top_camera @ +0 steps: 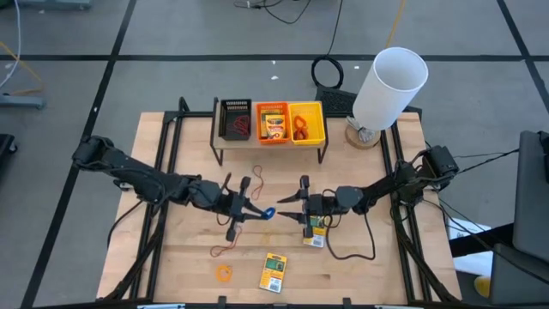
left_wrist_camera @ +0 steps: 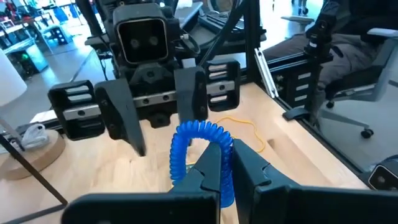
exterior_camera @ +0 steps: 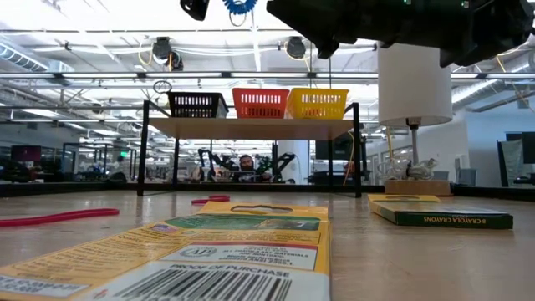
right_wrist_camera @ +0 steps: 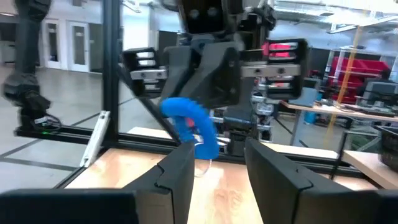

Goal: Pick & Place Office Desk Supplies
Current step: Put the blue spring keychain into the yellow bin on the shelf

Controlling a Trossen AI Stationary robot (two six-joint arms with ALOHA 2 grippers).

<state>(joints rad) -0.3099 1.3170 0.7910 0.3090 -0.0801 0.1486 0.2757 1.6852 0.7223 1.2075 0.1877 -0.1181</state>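
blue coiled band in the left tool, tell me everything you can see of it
The blue coiled band is a springy spiral loop, glossy like plastic. It arches up over the tips of the shut left tool, which pinches it, lifted off the table near its centre. The right tool stands open just before it, not touching.

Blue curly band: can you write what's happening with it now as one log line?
left end effector: shut on blue curly band, lifted | right end effector: open, facing it, apart | yellow pack: on table
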